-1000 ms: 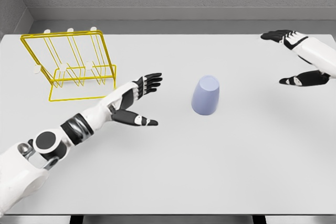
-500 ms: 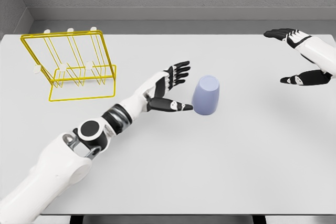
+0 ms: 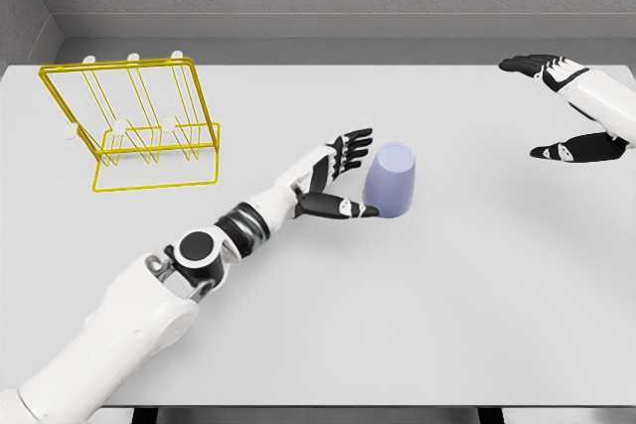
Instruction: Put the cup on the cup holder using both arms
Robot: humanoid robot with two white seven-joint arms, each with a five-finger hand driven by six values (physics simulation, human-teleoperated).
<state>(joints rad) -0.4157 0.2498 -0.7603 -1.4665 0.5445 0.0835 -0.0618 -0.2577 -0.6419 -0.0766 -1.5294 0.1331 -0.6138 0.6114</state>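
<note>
A pale lavender cup [image 3: 390,180] stands upside down near the middle of the white table [image 3: 417,315]. My left hand [image 3: 350,178] is right beside the cup's left side, fingers spread above and thumb reaching under its lower left edge, open and not closed around it. The yellow wire cup holder [image 3: 134,124] with white-tipped pegs stands at the back left. My right hand [image 3: 568,106] hovers open at the far right edge, well away from the cup.
A grey wall runs behind the table's back edge. My left arm [image 3: 169,285] stretches diagonally across the table from the lower left corner.
My left hand has travelled right toward the cup, from mid-table to touching distance at its left side. The right hand has barely moved. The cup stays put.
</note>
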